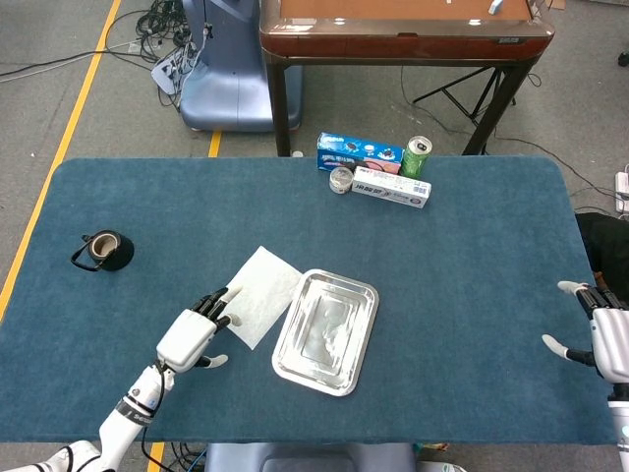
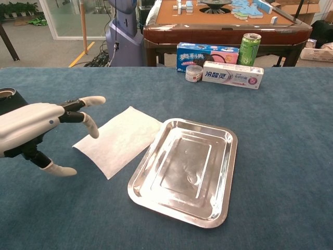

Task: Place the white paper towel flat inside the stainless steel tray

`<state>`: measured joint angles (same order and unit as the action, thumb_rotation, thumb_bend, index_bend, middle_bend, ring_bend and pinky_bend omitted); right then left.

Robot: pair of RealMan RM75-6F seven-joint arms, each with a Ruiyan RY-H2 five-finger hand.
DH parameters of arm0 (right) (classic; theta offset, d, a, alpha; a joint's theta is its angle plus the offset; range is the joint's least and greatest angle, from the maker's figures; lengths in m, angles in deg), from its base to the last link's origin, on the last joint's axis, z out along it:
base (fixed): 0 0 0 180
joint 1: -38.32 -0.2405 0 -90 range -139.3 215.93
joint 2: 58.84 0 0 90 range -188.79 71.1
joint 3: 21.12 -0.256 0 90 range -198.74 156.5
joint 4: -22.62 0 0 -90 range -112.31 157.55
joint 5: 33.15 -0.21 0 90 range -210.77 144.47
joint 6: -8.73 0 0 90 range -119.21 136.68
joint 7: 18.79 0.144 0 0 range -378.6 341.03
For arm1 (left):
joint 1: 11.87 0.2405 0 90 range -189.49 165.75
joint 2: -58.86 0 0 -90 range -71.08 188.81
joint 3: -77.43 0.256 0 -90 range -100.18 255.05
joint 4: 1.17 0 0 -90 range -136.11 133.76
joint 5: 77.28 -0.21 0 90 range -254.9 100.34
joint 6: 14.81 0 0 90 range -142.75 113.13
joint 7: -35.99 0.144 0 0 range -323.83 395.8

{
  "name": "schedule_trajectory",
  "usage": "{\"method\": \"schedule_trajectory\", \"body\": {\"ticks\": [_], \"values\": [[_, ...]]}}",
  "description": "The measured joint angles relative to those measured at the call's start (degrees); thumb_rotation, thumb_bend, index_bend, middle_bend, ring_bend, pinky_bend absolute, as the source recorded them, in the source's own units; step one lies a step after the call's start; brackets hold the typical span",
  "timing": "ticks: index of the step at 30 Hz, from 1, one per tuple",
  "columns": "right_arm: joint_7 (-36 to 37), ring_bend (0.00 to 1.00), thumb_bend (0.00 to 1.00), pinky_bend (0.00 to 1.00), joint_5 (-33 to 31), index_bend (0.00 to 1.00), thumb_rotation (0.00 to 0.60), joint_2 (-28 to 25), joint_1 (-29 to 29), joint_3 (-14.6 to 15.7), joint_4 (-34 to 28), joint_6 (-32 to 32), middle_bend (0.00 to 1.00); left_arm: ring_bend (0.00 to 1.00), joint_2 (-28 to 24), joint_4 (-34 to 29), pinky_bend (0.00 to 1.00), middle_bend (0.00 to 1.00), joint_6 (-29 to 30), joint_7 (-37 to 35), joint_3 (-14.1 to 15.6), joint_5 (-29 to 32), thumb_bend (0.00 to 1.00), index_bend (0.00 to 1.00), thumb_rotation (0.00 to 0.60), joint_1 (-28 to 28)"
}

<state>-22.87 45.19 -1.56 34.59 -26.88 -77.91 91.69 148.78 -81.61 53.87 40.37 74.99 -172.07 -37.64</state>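
Towel position: the white paper towel (image 1: pixel 256 296) lies flat on the blue table cover (image 1: pixel 472 246), its right-hand edge touching or just overlapping the rim of the stainless steel tray (image 1: pixel 325 331); none of it is inside. Its long axis runs diagonally, from near left to far right. The left hand (image 1: pixel 193 335) holds nothing, fingers spread, fingertips (image 2: pixel 96 99) just over the towel's near-left corner; contact cannot be confirmed. The right hand (image 1: pixel 601 339), also spread and holding nothing, sits at the right table edge, well apart. Judgement: the left hand is plainly the nearer.
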Motion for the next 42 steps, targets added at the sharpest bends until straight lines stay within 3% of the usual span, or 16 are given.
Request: {"method": "schedule_trajectory", "body": {"ticks": [17,42], "values": [[0.6,0.25,0.11,0.41,-0.4,0.27,0.600,-0.5,0.1,-0.2,-0.1,-0.1,0.32,0.00,6.4,8.2,0.15,0.00,-1.6,-0.8,-1.2,3.3,0.08,0.39,0.600,-3.1],[1.0,0.25,0.11,0.41,-0.5,0.27,0.600,-0.5,0.1,-0.2,-0.1,-0.4,0.32,0.00,9.8,12.6,0.15,0.00,-2.8,4.7,-1.8,8.2,0.08,0.43,0.600,-4.4]]}}
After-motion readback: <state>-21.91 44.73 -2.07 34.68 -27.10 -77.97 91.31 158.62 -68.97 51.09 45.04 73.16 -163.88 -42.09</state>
